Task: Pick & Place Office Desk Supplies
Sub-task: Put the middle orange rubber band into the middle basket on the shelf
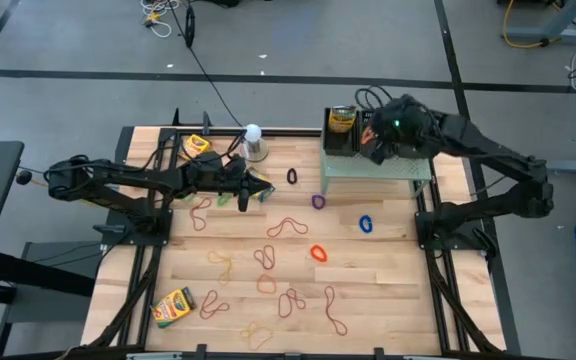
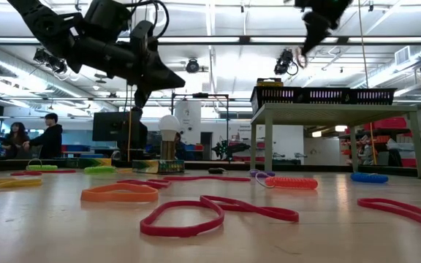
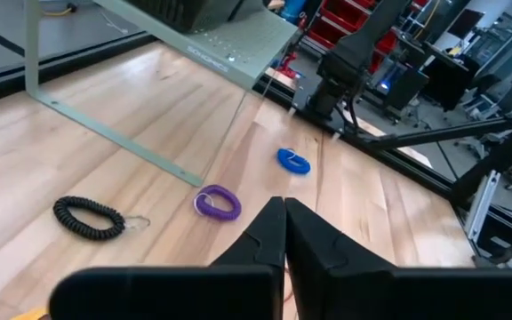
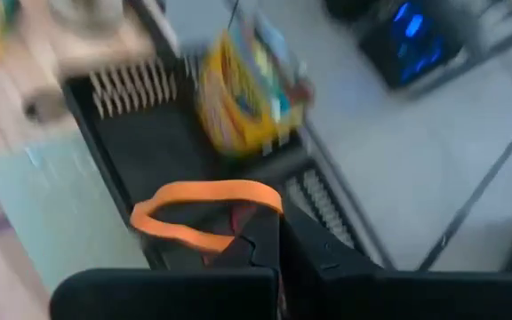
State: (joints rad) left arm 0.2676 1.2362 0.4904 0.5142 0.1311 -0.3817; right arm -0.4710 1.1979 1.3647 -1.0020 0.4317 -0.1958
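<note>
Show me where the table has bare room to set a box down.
Bare wood lies right of the blue coil and orange band, toward the table's right edge. The middle is crowded with red bands; the near-left corner holds a crayon box.

Centre of table (image 1: 388,290): we see rubber-band loops (image 1: 288,226) scattered flat, nothing tall.
Upper right: pale green riser (image 1: 376,166) and black mesh baskets (image 1: 344,138) block low passage.
Upper centre: white ball (image 1: 253,132) stands upright.
Lower right: bare wood, open.
</note>
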